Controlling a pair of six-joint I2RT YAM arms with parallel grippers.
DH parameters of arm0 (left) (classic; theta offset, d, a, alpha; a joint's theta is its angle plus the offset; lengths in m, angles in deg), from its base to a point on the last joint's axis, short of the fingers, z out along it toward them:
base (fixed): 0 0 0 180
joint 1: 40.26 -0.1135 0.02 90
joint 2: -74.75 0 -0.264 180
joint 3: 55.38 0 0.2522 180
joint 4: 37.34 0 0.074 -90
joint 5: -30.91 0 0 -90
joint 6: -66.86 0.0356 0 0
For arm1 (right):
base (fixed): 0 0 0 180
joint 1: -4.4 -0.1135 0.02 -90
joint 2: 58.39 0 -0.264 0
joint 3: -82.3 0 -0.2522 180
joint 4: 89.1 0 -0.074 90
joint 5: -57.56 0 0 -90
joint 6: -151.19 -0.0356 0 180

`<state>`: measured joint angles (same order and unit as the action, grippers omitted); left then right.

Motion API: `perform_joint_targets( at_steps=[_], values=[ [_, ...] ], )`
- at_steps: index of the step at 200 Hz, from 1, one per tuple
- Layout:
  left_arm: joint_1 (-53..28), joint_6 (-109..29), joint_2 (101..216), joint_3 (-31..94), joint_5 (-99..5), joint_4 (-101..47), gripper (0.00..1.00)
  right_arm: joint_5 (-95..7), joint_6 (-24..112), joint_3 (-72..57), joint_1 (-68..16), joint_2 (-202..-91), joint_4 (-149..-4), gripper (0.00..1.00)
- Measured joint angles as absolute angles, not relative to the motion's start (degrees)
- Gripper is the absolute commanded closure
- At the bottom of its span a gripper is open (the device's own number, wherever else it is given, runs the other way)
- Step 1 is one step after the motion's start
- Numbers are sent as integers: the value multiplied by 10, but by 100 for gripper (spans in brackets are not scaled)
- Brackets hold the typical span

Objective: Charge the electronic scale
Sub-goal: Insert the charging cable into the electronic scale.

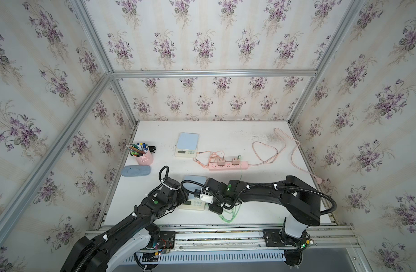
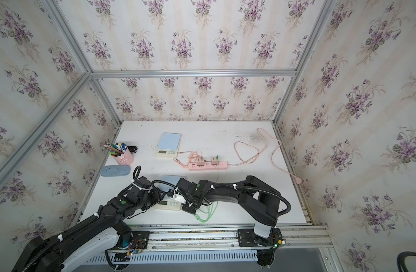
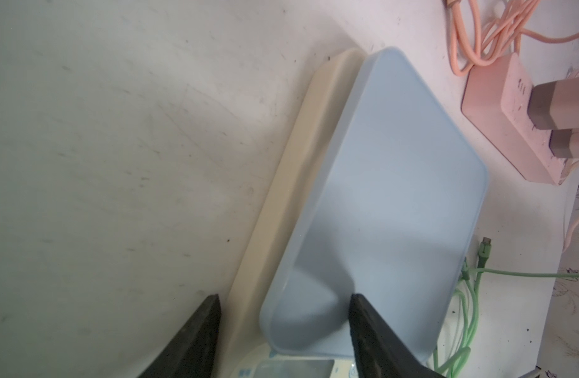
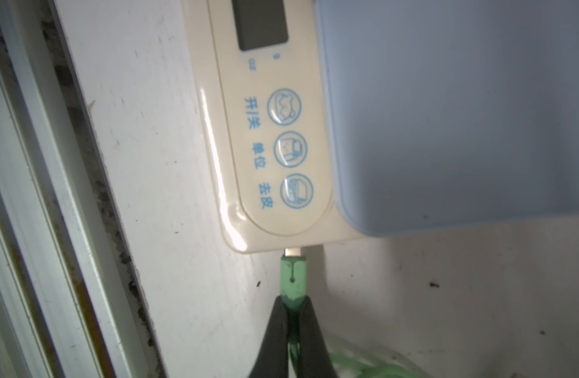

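The left gripper (image 3: 284, 295) stands with its jaws partly spread, straddling the left rim of the near electronic scale (image 3: 396, 196). One finger is outside the cream body and the other is over the blue platform. I cannot tell whether either presses.

The scale lies at the table's front edge, between the two arms. To its right, the right gripper (image 4: 294, 301) is pinched tight on the green plug (image 4: 293, 278). The plug's long axis points straight at the scale's right side wall, beside the control-panel corner. A little bare metal shows at the wall, so I judge the plug is not fully seated. A straight push leftward should finish it, with the left arm as a brace.

Only the right wrist view shows this joint, because in both top views the arms hide it. A top view shows the green cable (image 1: 228, 216) running back to the pink power strip (image 1: 228, 166).
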<state>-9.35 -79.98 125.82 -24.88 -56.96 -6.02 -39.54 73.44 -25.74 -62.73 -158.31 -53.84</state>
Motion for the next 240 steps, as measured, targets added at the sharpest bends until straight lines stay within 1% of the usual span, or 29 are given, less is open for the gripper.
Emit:
perform_joint_targets(
  at_steps=[68,121,167,184,194,209,219,240],
  values=[
    [-65,-816,1259,-247,-598,-59,38,-396,746,-223,-627,-1606,-502,100],
    [-30,-853,1243,-249,-638,-45,38,-409,701,-204,-622,-1618,-479,100],
    [-5,-879,1243,-245,-671,-38,38,-427,693,-185,-611,-1637,-464,100],
    [-5,-882,1248,-237,-678,-29,36,-431,692,-182,-600,-1639,-468,88],
    [-13,-880,1251,-231,-676,-21,33,-426,690,-185,-596,-1635,-479,76],
    [-37,-870,1258,-220,-642,-12,31,-418,684,-206,-591,-1613,-547,64],
    [-60,-853,1262,-207,-611,0,29,-411,679,-226,-587,-1584,-582,60],
    [-105,-804,1271,-157,-589,36,23,-384,670,-276,-574,-1517,-608,54]
  ],
)
